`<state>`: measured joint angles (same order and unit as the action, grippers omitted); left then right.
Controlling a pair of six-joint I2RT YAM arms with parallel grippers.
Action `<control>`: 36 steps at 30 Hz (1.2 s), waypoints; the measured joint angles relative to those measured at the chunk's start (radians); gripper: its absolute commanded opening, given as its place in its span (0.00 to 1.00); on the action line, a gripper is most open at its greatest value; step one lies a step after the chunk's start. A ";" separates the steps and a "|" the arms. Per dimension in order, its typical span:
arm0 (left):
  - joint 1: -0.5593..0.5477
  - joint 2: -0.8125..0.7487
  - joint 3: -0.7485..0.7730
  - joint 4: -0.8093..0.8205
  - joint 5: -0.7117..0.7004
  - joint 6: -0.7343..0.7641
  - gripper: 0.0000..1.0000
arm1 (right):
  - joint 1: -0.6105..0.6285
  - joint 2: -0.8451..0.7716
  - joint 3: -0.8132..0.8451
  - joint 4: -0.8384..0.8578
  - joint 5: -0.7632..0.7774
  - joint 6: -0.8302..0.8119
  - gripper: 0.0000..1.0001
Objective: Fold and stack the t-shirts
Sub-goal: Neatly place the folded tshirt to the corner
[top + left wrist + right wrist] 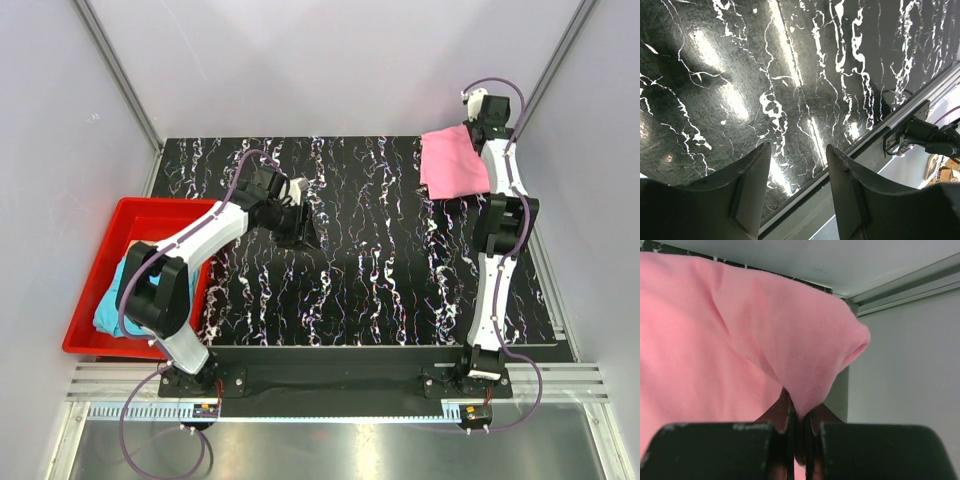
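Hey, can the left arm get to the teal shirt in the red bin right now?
Probably yes. The left arm has open, empty jaws, and the teal shirt lies uncovered in the red bin, right beside the arm's base.

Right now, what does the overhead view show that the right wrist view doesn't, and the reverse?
Only overhead: the red bin beside the table's left edge with a light blue shirt in it, and the left hand over the middle of the table. Only right wrist: the right hand pinched shut on a fold of the pink shirt. Both: that pink shirt, at the table's far right corner.
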<state>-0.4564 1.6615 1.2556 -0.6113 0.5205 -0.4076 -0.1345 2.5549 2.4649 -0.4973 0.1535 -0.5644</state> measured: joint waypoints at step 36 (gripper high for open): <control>0.000 0.073 0.000 -0.002 0.008 0.017 0.57 | -0.067 0.057 0.031 0.187 0.069 0.091 0.46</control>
<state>-0.4564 1.7348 1.2556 -0.6136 0.5282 -0.3904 -0.2012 2.6122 2.4958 -0.3107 0.2226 -0.4736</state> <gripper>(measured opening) 0.562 0.361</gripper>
